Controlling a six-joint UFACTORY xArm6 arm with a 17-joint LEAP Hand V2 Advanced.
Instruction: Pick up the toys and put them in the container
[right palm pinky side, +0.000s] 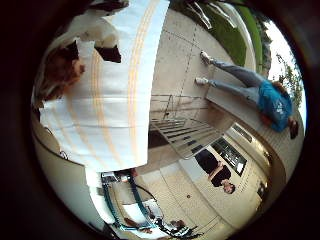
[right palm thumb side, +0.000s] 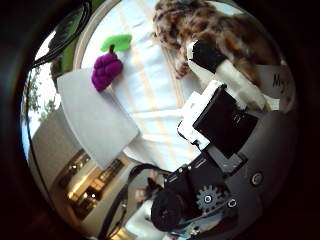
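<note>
Plush leopard toy (right palm thumb side: 215, 30) on striped bench cloth (right palm thumb side: 150, 85), fingers (right palm thumb side: 220, 75) reaching it but grip unclear; grasp step, next close, lift, carry to grey container (right palm thumb side: 95, 120) beside grape toy (right palm thumb side: 106, 70).

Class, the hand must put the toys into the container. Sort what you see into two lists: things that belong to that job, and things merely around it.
Belongs to the job:
- brown spotted plush toy
- purple grape toy
- grey container
- hand

Merely around:
- striped tablecloth
- metal gate
- paved ground
</note>
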